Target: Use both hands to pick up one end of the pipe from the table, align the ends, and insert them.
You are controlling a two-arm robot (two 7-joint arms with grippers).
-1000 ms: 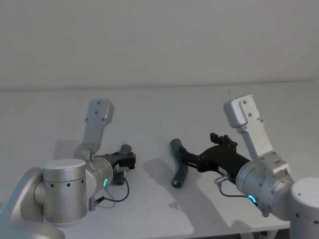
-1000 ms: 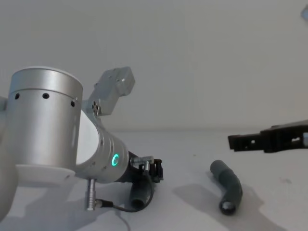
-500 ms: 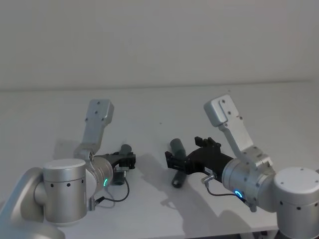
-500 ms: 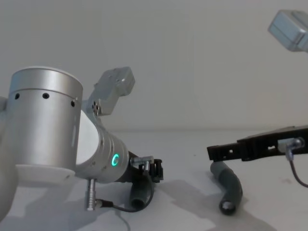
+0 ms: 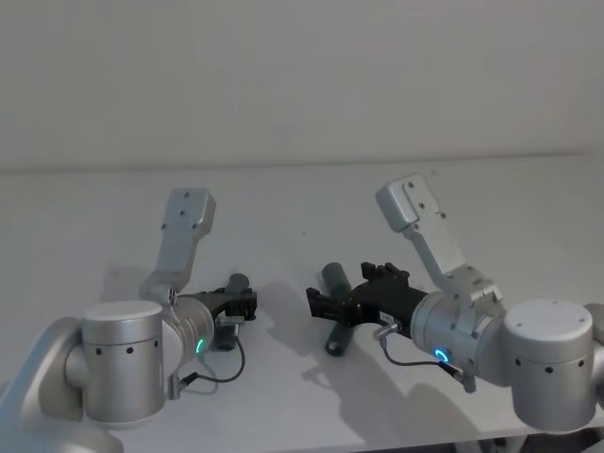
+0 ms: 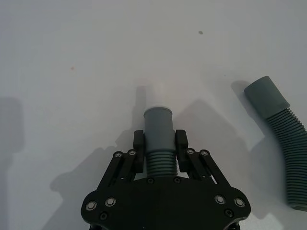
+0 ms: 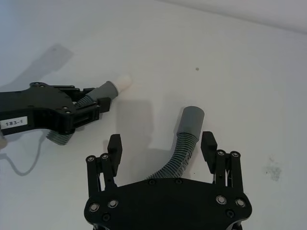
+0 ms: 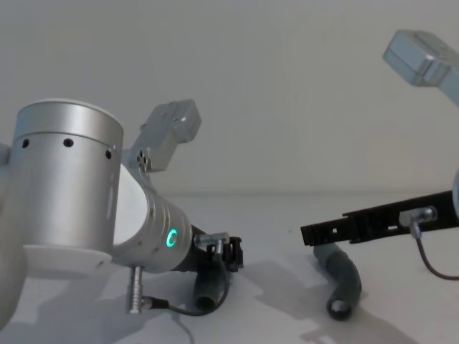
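White table [image 5: 113, 198] below; the right gripper [image 7: 161, 142] hangs wide open and empty astride the 2nd hose piece [image 7: 183, 141]. That piece lies on the table, its long axis running forward between the jaws, with the socket cuff [image 7: 191, 119] just past the fingertips. Farther left, the left gripper [image 6: 159, 142] is clamped on the spigot piece [image 6: 158, 125], low over the table.

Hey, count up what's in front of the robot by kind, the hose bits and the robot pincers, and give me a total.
Grey corrugated hose pieces: 2, one clamped in the left pincer, one lying under the open right pincer
Black pincers: 2
Total: 4
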